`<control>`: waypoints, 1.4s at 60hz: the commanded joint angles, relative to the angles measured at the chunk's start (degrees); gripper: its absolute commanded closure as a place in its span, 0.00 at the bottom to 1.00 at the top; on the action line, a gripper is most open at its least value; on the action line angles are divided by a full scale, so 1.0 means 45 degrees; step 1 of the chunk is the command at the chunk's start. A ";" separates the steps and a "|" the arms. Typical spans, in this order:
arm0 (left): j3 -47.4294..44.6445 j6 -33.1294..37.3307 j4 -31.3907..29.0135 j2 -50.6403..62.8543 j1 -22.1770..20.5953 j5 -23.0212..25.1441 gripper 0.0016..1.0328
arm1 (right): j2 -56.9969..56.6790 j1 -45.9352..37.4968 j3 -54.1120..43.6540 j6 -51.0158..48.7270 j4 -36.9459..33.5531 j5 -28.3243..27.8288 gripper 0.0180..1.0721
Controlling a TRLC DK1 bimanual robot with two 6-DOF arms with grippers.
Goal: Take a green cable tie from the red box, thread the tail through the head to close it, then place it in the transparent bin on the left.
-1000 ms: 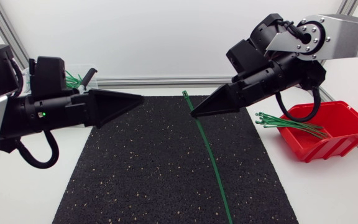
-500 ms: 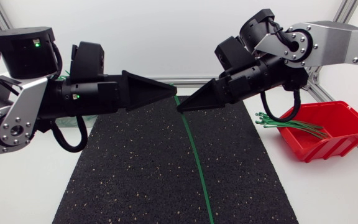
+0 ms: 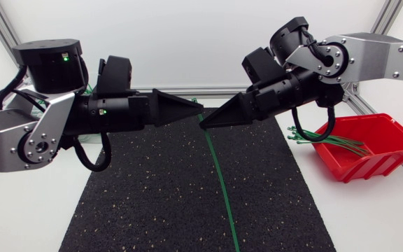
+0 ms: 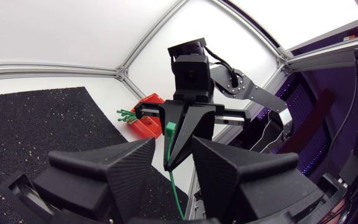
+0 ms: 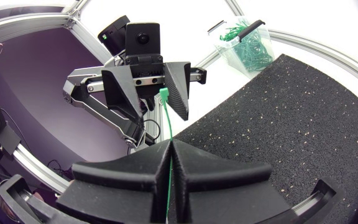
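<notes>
the right end effector (image 3: 206, 122) is pinching the green cable tie (image 3: 215, 168) just below its head (image 5: 164, 94), fingers closed flat on the strap, while the long tail is hanging free above the black mat (image 3: 138, 203). the left end effector (image 3: 197, 109) is sitting almost tip to tip with it, fingers parted and holding nothing, the head lying just ahead of their gap. the risk, as i am judging it, is the wedge tips colliding, or a left finger knocking the head sideways, since the strap is looking springy and is only being held at one spot. open room is lying over the mat toward the bench's front edge; the red box (image 3: 380, 150) is standing well off to the right, and the transparent bin (image 5: 244, 40) is sitting behind the left arm
</notes>
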 commanded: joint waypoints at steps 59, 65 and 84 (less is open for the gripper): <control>0.0034 -0.0505 0.0088 -0.0206 -0.0336 -0.0172 0.96 | -0.0346 0.0765 -0.1052 0.1201 0.1448 0.0458 0.95; 0.0053 -0.0524 0.0049 -0.0245 -0.0336 -0.0172 0.96 | -0.0326 0.0804 -0.1071 0.1221 0.1545 0.0615 0.95; 0.0620 -0.0563 -0.1103 -0.0304 0.0270 -0.0153 0.96 | -0.1166 0.0472 -0.1892 0.0323 0.2698 0.1767 0.26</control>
